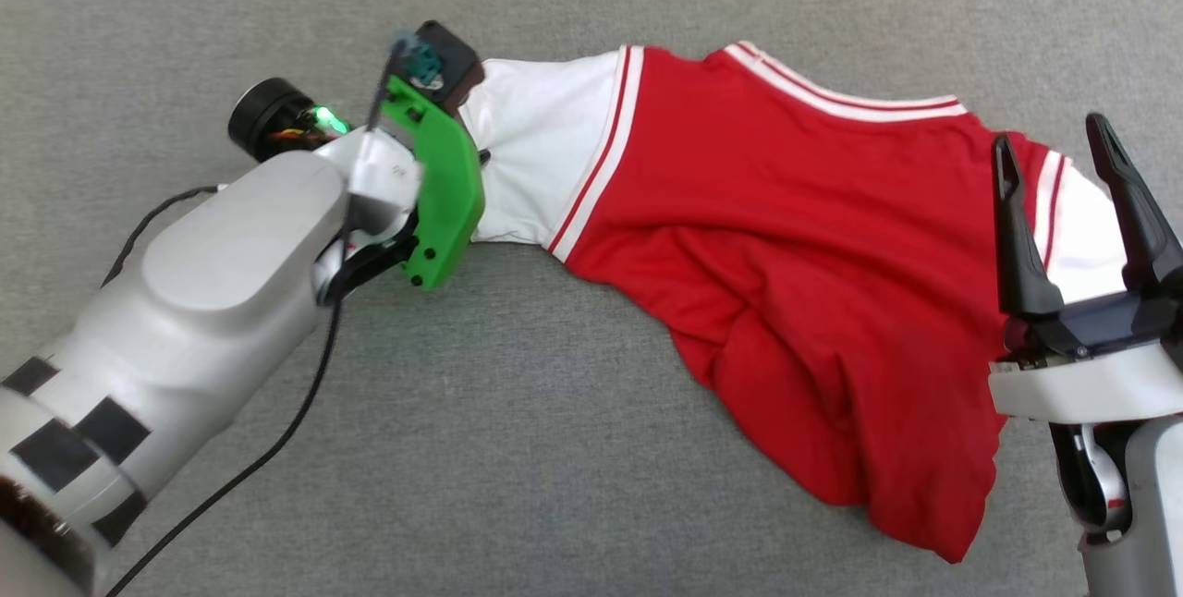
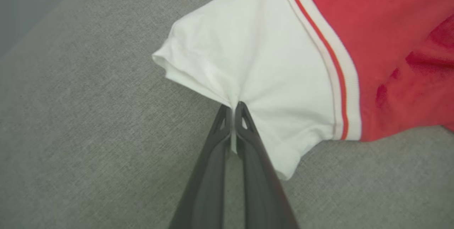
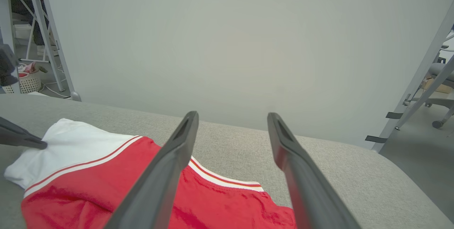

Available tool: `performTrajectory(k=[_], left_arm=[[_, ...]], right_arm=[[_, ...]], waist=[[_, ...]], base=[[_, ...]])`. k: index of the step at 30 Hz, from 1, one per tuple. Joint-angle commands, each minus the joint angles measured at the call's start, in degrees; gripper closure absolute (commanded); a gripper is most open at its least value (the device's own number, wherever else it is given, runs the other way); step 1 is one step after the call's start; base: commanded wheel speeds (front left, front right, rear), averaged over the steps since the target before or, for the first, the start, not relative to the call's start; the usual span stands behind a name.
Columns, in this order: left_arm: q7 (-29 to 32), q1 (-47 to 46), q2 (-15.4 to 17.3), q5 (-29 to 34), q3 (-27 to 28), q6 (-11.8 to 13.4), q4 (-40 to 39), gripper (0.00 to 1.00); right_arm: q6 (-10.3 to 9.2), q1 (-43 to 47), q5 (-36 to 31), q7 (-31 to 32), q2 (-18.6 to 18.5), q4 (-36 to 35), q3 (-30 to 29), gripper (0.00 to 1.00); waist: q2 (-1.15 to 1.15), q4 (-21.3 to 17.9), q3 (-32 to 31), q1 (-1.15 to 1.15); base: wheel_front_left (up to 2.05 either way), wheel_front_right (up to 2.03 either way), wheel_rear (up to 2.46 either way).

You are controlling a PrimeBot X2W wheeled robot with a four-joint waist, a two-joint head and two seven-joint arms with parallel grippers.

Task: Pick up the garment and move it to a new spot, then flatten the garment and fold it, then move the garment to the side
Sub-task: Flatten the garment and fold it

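I had the left end effector (image 2: pixel 233 105) clenched on the white sleeve (image 2: pixel 248 55) of the red jersey (image 1: pixel 795 237), which lay crumpled on the grey fabric surface (image 1: pixel 518 412). The right end effector (image 1: pixel 1052 133) hung released. Moving, flattening and folding remained, I judged.

Seemingly open surface (image 1: pixel 518 412) around garment (image 1: pixel 786 246)

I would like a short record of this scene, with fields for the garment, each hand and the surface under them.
garment: red jersey T-shirt with white sleeves and striped trim, lying crumpled, not yet flattened
left hand: shut, pinching the edge of the white sleeve between its fingers
right hand: open, holding nothing, over the opposite side of the garment
grey fabric surface: the garment rests on it
folding: not yet done
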Motion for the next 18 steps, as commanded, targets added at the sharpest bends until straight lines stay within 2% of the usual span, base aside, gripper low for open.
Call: performTrajectory(k=[1, 5, 14, 18], left_arm=[[-1.7, 1.6, 1.6, -1.1, 0.4, -0.1, -0.9, 1.00], [-5.4, 5.4, 5.6, -2.3, 1.6, 0.4, -4.7, 1.00], [-7.7, 16.1, 13.7, -5.5, 2.1, 6.2, -11.1, 1.00], [-8.4, 20.6, 15.0, -7.4, 1.9, 7.9, -11.4, 1.00]], right_arm=[[-0.05, 1.1, -0.5, -0.3, -0.1, 0.2, -0.4, 0.00], [-0.05, 3.1, -0.2, -0.3, -0.2, 0.6, -1.4, 0.00], [-0.05, 5.6, -0.1, -0.3, -0.4, 1.1, -1.8, 0.00], [-0.05, 6.1, 0.0, -0.3, -0.4, 1.8, -2.2, 0.00]], waist=[[0.00, 2.5, -3.1, 0.00], [0.00, 4.3, -5.3, 0.00], [0.00, 6.1, -7.3, 0.00], [0.00, 6.2, -7.3, 0.00]], base=[[0.00, 0.00, 0.00], [0.00, 0.00, 0.00], [0.00, 0.00, 0.00], [0.00, 0.00, 0.00]])
